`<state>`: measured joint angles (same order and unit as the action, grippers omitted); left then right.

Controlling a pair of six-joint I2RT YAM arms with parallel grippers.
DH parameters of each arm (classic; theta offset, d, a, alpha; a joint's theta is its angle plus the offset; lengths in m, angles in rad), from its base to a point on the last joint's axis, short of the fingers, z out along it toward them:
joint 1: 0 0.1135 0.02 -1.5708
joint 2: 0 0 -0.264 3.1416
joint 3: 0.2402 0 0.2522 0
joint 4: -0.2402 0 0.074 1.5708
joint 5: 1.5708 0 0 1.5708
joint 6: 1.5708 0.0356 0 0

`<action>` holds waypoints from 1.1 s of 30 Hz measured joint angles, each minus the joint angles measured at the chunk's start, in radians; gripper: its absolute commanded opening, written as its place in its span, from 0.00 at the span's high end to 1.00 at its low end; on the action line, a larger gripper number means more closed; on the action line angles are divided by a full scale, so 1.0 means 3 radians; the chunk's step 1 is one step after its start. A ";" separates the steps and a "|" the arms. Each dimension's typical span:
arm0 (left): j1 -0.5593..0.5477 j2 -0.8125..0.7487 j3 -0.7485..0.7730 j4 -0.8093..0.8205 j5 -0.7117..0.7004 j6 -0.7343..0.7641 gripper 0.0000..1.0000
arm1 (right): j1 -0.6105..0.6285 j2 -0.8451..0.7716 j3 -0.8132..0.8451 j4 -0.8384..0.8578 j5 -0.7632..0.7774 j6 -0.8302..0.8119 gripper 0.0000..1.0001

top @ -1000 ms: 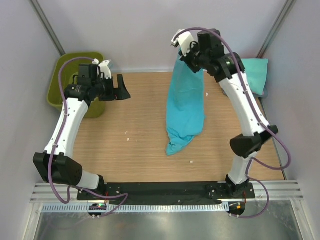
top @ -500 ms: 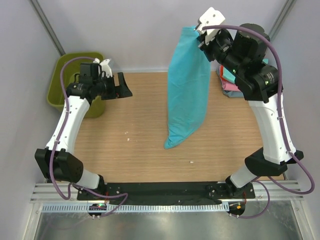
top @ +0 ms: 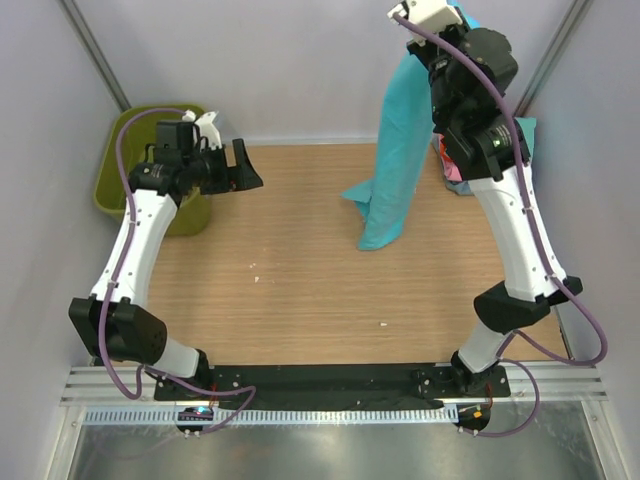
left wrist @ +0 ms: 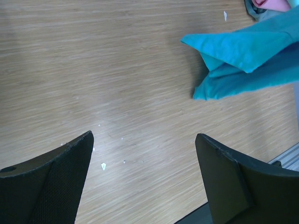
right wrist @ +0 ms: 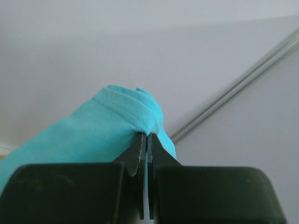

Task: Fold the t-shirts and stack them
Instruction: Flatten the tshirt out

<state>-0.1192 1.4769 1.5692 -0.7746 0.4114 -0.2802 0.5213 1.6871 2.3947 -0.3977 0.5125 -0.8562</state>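
Observation:
My right gripper [right wrist: 147,136] is raised high at the back right and is shut on the hem of the bright turquoise-blue t-shirt [top: 398,150]. The shirt hangs down in a long drape, its lower end just above the table; that end also shows in the left wrist view [left wrist: 243,60]. My left gripper [top: 243,170] is open and empty, held above the table's far left. Its two fingers [left wrist: 51,186] frame bare wood. A stack of folded shirts, mint-teal [top: 518,140] over pink [top: 455,170], lies at the far right, partly hidden by my right arm.
The olive-green slotted basket [top: 115,160] stands on the table's far left corner, behind my left arm. Small white specks [top: 256,268] lie on the wooden table [top: 280,300]. Grey walls close the cell on three sides.
My right gripper has risen and swung to the right, lifting the turquoise shirt's lower end off the table. The left arm has barely moved.

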 measured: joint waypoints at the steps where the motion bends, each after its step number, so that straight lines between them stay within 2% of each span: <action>1: 0.0011 -0.0001 0.0000 -0.0001 0.0001 0.0000 0.10 | -0.0003 0.0051 -0.0001 -0.0067 0.0150 -0.0023 0.99; 4: 0.0041 -0.0001 0.0019 -0.0009 0.0000 0.0001 0.10 | 0.0001 0.0102 -0.0111 -0.0362 0.0326 0.0055 0.99; 8: 0.0079 -0.0014 0.0104 -0.0017 -0.0010 0.0020 0.10 | 0.0145 0.0145 -0.0226 -0.0819 0.0315 0.0263 0.99; 13: 0.0127 -0.0104 0.0120 -0.0023 -0.0042 0.0075 0.09 | 0.0604 0.0340 -0.0127 -0.1166 -0.0098 0.0619 0.99; 17: 0.0188 -0.0169 0.0120 -0.0024 -0.0080 0.0086 0.09 | 0.0809 0.0585 -0.0028 -0.1352 -0.0698 0.1153 0.49; 21: 0.0253 -0.0196 0.0122 -0.0024 -0.0139 0.0086 0.09 | 0.0787 0.0839 -0.0028 -0.1514 -0.1302 0.1699 0.40; 24: 0.0275 -0.0195 0.0126 -0.0024 -0.0170 0.0086 0.09 | 0.0732 0.0994 -0.0028 -0.1575 -0.1549 0.1919 0.36; 27: 0.0275 -0.0182 0.0130 -0.0023 -0.0160 0.0078 0.09 | 0.0557 0.1068 -0.0037 -0.1565 -0.1521 0.2004 0.35; 29: 0.0275 -0.0153 0.0130 -0.0019 -0.0118 0.0067 0.09 | 0.0323 0.1083 -0.0070 -0.1542 -0.1526 0.2036 0.38; 33: 0.0275 -0.0023 0.0106 -0.0013 0.0017 0.0060 0.12 | -0.0454 0.1376 0.0001 -0.1523 -0.1727 0.2145 0.41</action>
<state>-0.0368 1.4700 1.6009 -0.7784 0.4164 -0.2623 0.3851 2.0998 2.3951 -0.8547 -0.0055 -0.2127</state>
